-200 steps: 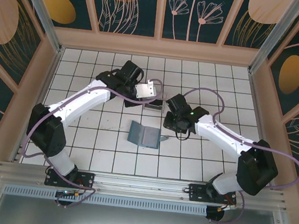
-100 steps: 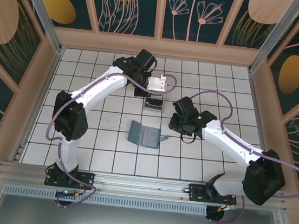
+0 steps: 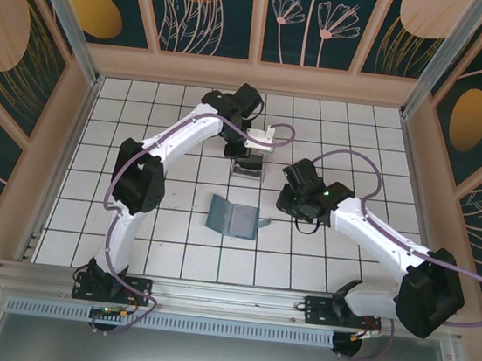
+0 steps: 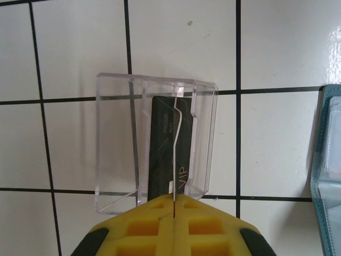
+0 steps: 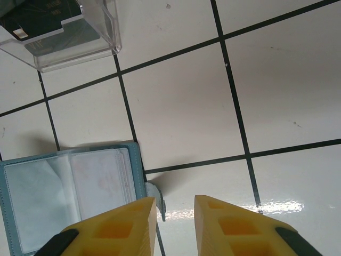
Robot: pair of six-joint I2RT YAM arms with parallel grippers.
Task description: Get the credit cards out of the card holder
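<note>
Risk begins nearest the arm bases with the card holder (image 3: 235, 218), which lies open and loose on the worktop (image 3: 115, 130), pockets up. The right tool (image 5: 175, 207) hangs just beside its right edge, fingers a little apart with nothing between them, so nothing pins the holder down. A careless dip there could catch the small tab at that edge and drag the wallet or flip it shut. Whether any cards remain in the pale pockets I cannot tell.

Farther back stands the clear tray (image 4: 114, 138), with a dark card (image 4: 165, 144) marked VIP lying inside. Above it the left tool (image 4: 173, 201) is closed tight on a thin pale card (image 4: 177, 154), seen edge-on and slightly bowed. The likeliest failure is here. Released too high or off-line, the pale card could strike the tray's wall, bounce out onto the tiles, or end up propped on edge against the dark card. The tray looks light and is unheld, so a nudge from the fingers might slide it. Nothing else stands between tool and tray.
</note>
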